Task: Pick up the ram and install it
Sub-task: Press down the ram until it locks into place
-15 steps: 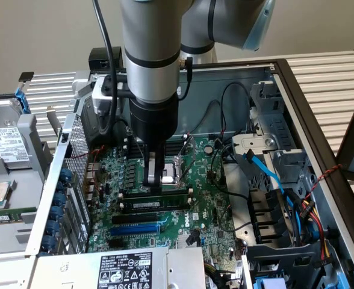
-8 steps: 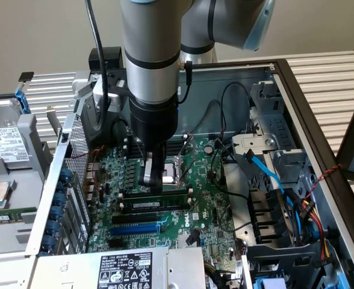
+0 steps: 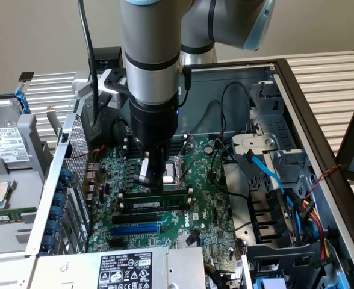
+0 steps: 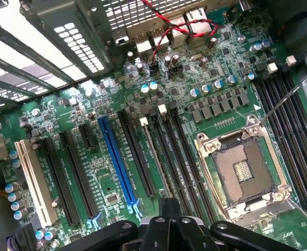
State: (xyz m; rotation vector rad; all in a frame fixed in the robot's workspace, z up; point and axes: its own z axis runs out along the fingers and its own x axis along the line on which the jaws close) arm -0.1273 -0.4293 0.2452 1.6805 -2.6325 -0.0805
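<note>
There, inside the open computer case (image 3: pixel 297 84), the gripper (image 3: pixel 155 179) hung low over the motherboard (image 3: pixel 213 205), its fingers drawn fully together just above the ram (image 3: pixel 159 203). The ram sat upright in a black slot near the CPU socket (image 4: pixel 242 170), its white label strip facing the exterior view's camera. In the wrist view the gripper (image 4: pixel 169 212) was closed at a thin stick standing in the slots beside the blue slot (image 4: pixel 117 159).
</note>
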